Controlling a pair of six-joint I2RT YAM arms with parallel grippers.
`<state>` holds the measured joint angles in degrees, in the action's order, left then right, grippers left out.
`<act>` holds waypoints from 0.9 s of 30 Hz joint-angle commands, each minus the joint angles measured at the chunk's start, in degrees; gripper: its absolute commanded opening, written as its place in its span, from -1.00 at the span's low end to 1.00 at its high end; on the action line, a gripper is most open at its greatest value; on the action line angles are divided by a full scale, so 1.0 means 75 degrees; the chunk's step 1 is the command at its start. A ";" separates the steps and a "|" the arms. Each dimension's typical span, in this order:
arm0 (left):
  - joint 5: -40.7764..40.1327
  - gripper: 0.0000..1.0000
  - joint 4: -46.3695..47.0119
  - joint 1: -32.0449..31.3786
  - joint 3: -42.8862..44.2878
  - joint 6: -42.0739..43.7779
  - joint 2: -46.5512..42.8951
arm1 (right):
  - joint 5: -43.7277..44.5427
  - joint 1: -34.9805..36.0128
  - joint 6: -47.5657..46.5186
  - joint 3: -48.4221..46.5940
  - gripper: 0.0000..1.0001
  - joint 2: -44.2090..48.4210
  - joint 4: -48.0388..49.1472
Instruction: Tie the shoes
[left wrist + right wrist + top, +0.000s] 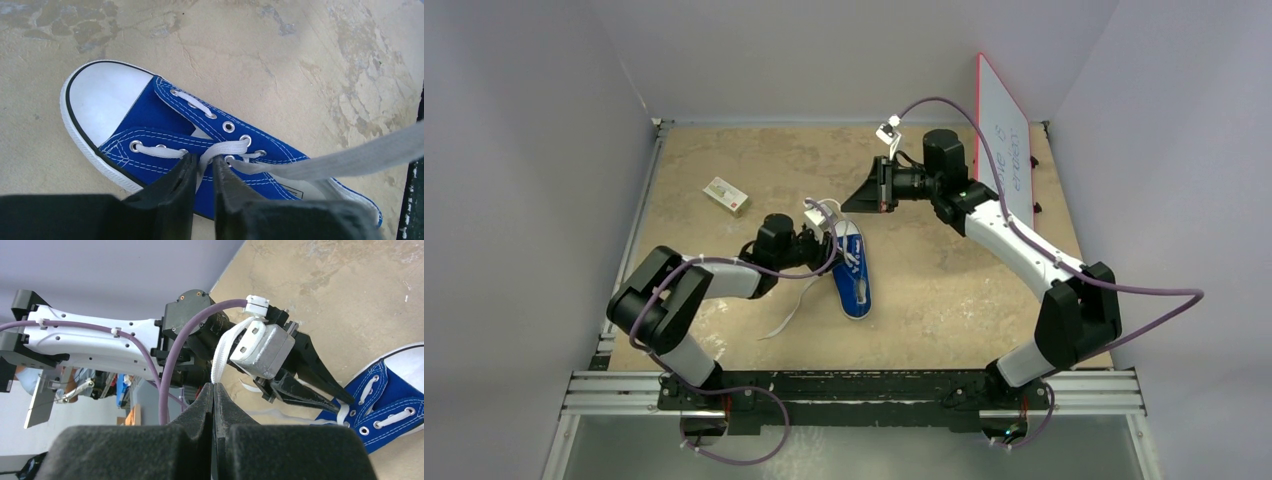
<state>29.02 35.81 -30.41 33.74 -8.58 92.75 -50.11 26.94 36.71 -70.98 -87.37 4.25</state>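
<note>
A small blue shoe with a white toe cap lies mid-table, its toe toward the far edge. My left gripper sits low over the eyelets, its narrow jaws closing on a white lace strand where the laces cross. Another strand stretches taut off to the right. My right gripper hovers just beyond the shoe's toe end and is shut on that lace, which drapes over the left wrist camera. A loose lace end trails on the table left of the shoe.
A small white-and-red box lies at the back left of the tabletop. A white board with a red edge leans at the back right. Grey walls close in the table on three sides.
</note>
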 commanded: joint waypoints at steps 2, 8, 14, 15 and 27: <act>0.0338 -0.87 0.0890 0.0000 0.0007 -0.0492 -0.0044 | 0.0106 -0.0018 0.0679 0.0026 -1.00 0.0007 0.1162; 0.0056 -1.00 0.2337 0.0002 -0.0734 -0.2026 -0.0723 | 0.0213 -0.0027 0.1592 0.0113 -1.00 -0.0012 0.1916; 0.0908 -1.00 0.4229 0.0025 -0.0679 -0.3588 0.0251 | 0.0230 -0.0051 0.1870 0.0279 -1.00 -0.0077 0.2079; 0.1113 -1.00 0.4382 0.0043 -0.0606 -0.3788 0.0433 | 0.0239 -0.0058 0.1868 0.0296 -1.00 -0.0052 0.2065; 0.0626 -1.00 0.1962 0.0071 -0.0619 -0.2503 -0.0650 | 0.0491 -0.0355 0.1497 0.0519 -1.00 0.0204 0.1617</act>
<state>35.03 54.98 -30.13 28.18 -31.99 93.19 -46.98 24.88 49.63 -66.35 -87.92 16.08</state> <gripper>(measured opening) 0.009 0.004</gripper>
